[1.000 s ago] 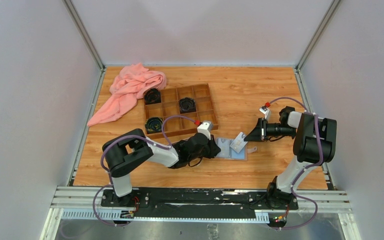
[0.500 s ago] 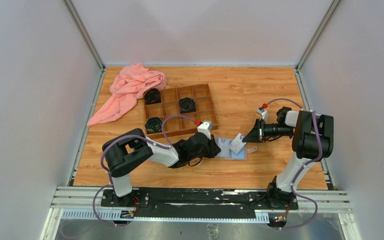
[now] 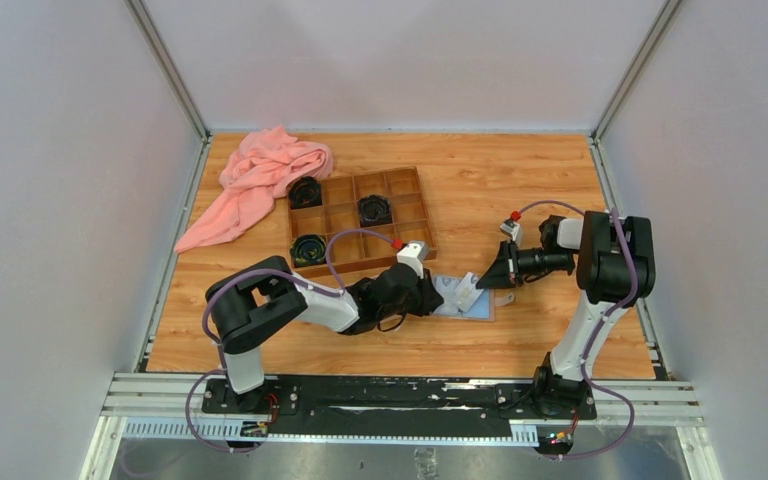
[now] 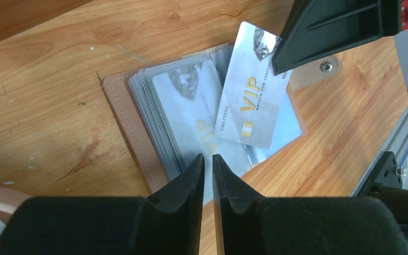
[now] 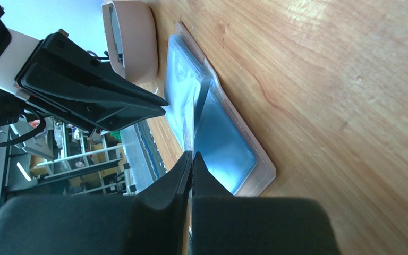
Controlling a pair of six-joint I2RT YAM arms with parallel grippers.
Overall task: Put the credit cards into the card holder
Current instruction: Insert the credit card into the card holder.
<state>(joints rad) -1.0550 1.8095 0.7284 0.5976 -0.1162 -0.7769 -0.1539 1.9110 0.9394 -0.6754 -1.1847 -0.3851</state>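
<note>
Right pincer (image 3: 484, 283) nearer, pinched card (image 4: 252, 101) over card holder (image 4: 129, 114).

A brown wooden compartment box (image 3: 345, 207) sits on the wooden table (image 3: 520, 180) just behind the left pincer (image 3: 437, 297). It holds three black coiled items (image 3: 374, 209) in separate compartments. A crumpled pink cloth (image 3: 260, 175) lies farther back-left.

A table (image 3: 520, 170) with a warm orange-brown wood pattern fills the middle of the top view. Plain pale grey walls close it in: a back wall (image 3: 400, 60) at the top and side walls (image 3: 50, 200) at left and right. Thin metal posts (image 3: 165, 65) stand in both upper corners. A silver rail (image 3: 400, 405) runs along the bottom. The light is soft and even.
</note>
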